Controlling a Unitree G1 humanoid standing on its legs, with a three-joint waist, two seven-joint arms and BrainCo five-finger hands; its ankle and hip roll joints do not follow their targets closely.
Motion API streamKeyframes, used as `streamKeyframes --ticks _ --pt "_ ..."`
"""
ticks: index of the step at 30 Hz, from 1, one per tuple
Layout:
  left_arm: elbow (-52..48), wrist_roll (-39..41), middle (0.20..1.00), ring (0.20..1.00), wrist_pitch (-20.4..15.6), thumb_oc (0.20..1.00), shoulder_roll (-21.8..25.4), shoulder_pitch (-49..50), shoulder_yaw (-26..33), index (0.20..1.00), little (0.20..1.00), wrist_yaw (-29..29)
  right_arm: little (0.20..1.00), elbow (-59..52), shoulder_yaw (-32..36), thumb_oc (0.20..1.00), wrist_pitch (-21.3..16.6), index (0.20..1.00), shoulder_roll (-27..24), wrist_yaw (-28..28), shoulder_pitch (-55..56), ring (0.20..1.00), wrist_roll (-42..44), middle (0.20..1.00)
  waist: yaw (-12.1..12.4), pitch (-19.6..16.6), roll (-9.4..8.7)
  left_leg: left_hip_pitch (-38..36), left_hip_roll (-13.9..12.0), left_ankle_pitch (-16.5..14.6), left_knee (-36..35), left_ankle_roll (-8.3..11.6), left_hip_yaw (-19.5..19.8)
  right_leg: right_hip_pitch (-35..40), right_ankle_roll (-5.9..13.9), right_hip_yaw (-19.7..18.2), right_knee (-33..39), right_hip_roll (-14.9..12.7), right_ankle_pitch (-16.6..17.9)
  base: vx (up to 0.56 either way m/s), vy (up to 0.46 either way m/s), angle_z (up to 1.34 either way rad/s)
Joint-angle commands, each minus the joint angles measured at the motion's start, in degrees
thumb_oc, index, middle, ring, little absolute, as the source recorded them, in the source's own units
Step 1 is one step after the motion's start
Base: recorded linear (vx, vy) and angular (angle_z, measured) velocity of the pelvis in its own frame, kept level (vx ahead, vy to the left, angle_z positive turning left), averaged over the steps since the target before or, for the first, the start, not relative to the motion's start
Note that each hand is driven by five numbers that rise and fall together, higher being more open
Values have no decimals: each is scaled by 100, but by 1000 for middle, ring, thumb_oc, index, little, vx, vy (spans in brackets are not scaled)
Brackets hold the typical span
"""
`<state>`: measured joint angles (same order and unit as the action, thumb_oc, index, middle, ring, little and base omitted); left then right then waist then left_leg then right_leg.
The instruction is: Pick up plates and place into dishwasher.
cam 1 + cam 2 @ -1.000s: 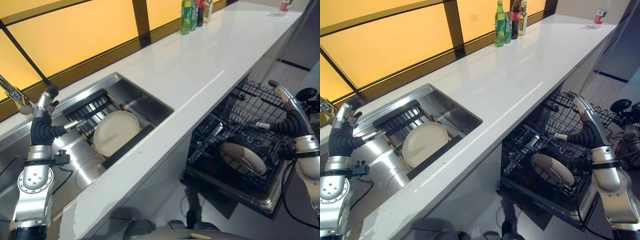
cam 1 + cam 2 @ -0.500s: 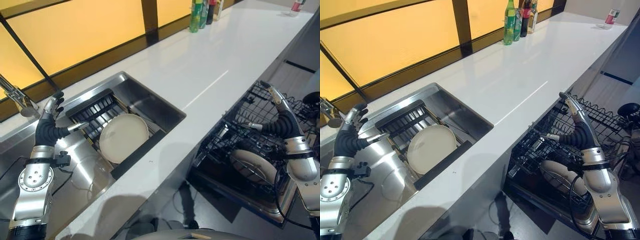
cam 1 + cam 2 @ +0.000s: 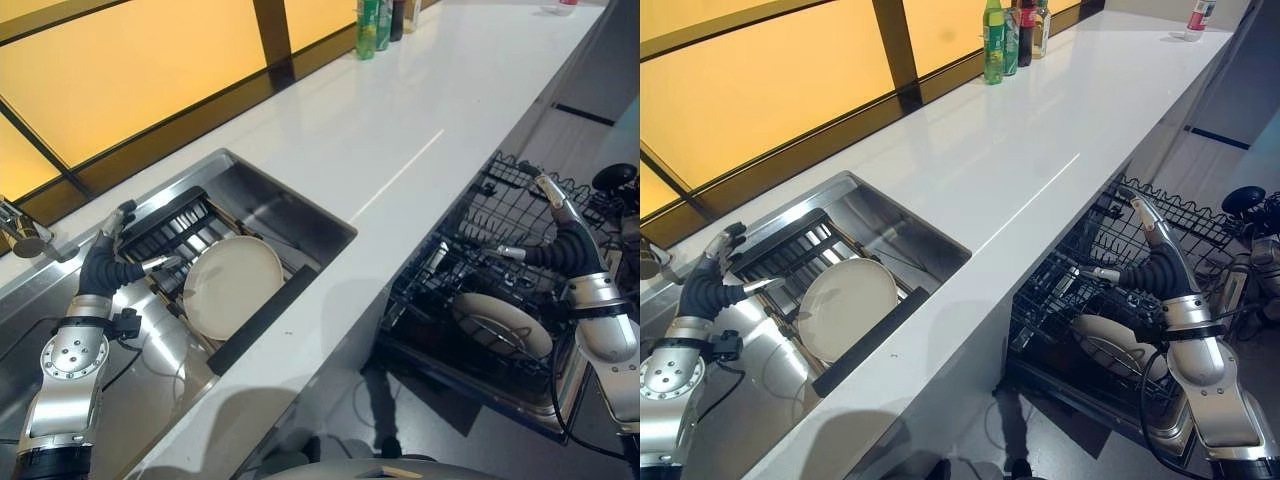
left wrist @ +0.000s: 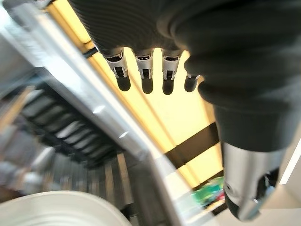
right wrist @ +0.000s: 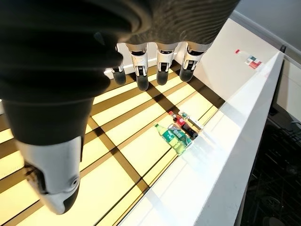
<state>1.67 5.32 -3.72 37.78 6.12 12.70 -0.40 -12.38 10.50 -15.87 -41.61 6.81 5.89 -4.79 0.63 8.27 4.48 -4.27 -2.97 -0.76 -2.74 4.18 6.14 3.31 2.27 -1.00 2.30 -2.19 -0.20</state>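
Here, left hand [image 3: 107, 262] fingers straight, empty, beside plate [image 3: 233, 285], right hand [image 3: 562, 232] fingers likewise over dishwasher rack [image 3: 470, 262]

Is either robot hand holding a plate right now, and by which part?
Nothing is held. Left robot hand is open beside the sink plate; right robot hand is open above the dishwasher plate.

Glossy white counter [image 3: 400, 130]; brushed-metal sink [image 3: 285, 205]; plate [image 3: 232, 285] seemingly ceramic.

Two plates: one plate [image 3: 233, 285] in the sink, another plate [image 3: 502, 322] in the dishwasher.
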Motion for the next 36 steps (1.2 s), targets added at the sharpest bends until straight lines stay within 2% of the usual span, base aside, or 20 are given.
streamKeyframes --ticks 1,6,11,17,23,27,31,32,35,36 --pt "322 -264 1000 1000 99 1000 528 -553 -371 1000 1000 14 1000 -188 -97 1000 -103 1000 -455 128 -341 1000 289 1000 -85 -53 -113 641 312 105 344 -181 -48 -466 528 103 -941 -532 -413 7 116 -11" --pt "674 -136 1000 1000 306 1000 741 -815 -744 1000 1000 218 1000 -56 -284 1000 -178 1000 -710 262 -602 1000 344 1000 -166 258 -47 799 387 52 429 -253 -93 -719 603 -24 -1080 -603 -426 -33 99 -16" --pt "887 -525 1000 1000 333 1000 890 -1075 -1069 1000 1000 362 1000 -20 -459 1000 -165 1000 -824 456 -785 1000 319 1000 -211 509 -62 1009 438 38 573 -298 -155 -911 650 -88 -1166 -641 -391 -35 61 -4" --pt "1214 -625 1000 1000 425 1000 1164 -1519 -1432 1000 1000 629 1000 24 -704 1000 -94 1000 -996 695 -1110 1000 349 1000 -270 815 -94 1349 472 37 815 -342 -232 -1254 666 -164 -1369 -665 -352 -47 37 -10" --pt "1773 -738 1000 1000 674 1000 1371 -2008 -1682 1000 1000 996 1000 120 -973 1000 -57 1000 -1074 889 -1516 1000 260 1000 -341 1129 -96 1692 476 49 996 -362 -316 -1577 653 -257 -1479 -673 -292 -74 42 -1" --pt "1984 -401 1000 1000 850 1000 1459 -2129 -1795 1000 1000 549 1000 66 -988 1000 -35 1000 -1127 890 -1605 1000 301 1000 -364 1216 -116 1808 481 47 1058 -370 -366 -1669 650 -279 -1488 -692 -263 -18 24 -2" --pt "2008 -243 1000 1000 879 1000 1445 -2141 -1858 1000 1000 250 1000 65 -980 1000 -32 1000 -1138 885 -1623 1000 300 1000 -359 1229 -112 1814 493 51 1049 -381 -373 -1677 651 -264 -1478 -700 -252 0 10 -1" --pt "1893 -134 1000 1000 934 1000 1569 -2096 -2017 1000 1000 -482 1000 55 -941 1000 -44 1000 -1182 846 -1639 1000 316 1000 -363 1249 -79 1794 498 41 1025 -390 -391 -1665 651 -234 -1457 -727 -244 1 39 -3" --pt "1893 -133 1000 1000 935 1000 1571 -2098 -2018 1000 1000 -485 1000 53 -937 1000 -44 1000 -1181 845 -1635 1000 317 1000 -361 1252 -80 1790 499 41 1024 -391 -391 -1660 651 -233 -1455 -728 -244 0 12 -1" --pt "1467 128 1000 1000 1153 1000 1828 -1994 -2188 1000 1000 -1348 1000 42 -883 1000 -69 1000 -1287 812 -1586 1000 403 1000 -363 1246 -26 1694 504 22 966 -403 -425 -1584 655 -179 -1418 -766 -251 19 36 0"
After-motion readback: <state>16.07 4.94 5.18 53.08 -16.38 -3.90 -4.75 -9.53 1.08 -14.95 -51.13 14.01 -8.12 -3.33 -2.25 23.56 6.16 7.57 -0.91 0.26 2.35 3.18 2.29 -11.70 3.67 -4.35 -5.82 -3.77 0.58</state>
